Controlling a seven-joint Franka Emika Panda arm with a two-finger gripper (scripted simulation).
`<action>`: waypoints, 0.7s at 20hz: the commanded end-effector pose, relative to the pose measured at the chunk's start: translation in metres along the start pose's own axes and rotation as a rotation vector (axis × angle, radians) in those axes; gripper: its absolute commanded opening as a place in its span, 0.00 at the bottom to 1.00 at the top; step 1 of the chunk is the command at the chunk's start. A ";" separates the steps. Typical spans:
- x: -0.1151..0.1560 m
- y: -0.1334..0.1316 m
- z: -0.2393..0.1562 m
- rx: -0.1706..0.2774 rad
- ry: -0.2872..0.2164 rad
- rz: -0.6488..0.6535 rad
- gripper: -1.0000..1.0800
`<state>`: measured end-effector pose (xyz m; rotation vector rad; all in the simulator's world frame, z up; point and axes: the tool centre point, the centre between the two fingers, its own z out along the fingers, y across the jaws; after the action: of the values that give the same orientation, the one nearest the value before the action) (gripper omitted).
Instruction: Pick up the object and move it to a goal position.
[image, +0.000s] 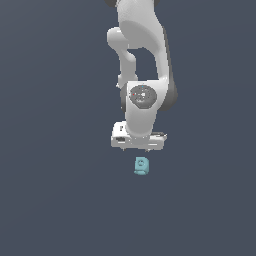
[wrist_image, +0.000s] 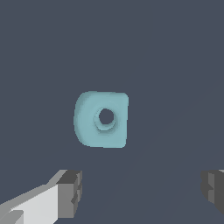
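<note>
Nearest in the exterior view lies the object (image: 142, 165), a tiny light teal blocky piece resting on the plain dark grey tabletop (image: 55, 200). It sits alone, just below the arm in that picture and a little toward the exterior view's right of the picture's middle. A round ring mark shows on its upper face.

The wrist view looks straight down on the same piece (wrist_image: 102, 119). There it shows as a rounded block, two of its corners softly curved and the other two squarer, with a raised ring around a round hole through which the dark surface is seen. It lies flat on its broad face.

Just beyond the piece, the hand (image: 138, 148) hangs above the tabletop, pointing down, its pale crossbar level. In the wrist view the hand (wrist_image: 142, 192) has its two dark fingertips (wrist_image: 70, 192) spread wide, one at each side of the picture, with a gap between them far broader than the piece. The jaws stand fully apart and hold nothing. The piece lies clear of both fingertips, not between them but a little ahead of the line joining them, touching neither.

Farther back, the white arm (image: 142, 60) rises from the hand through a round wrist joint with a grey disc on its face and runs up out of the picture.
</note>
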<state>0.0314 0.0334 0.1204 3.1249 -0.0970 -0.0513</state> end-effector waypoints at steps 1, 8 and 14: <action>0.012 -0.010 0.008 0.004 0.010 0.014 0.96; 0.032 -0.028 0.024 0.014 0.027 0.040 0.96; 0.037 -0.034 0.029 0.017 0.032 0.047 0.96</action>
<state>0.0681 0.0637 0.0901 3.1366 -0.1683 -0.0026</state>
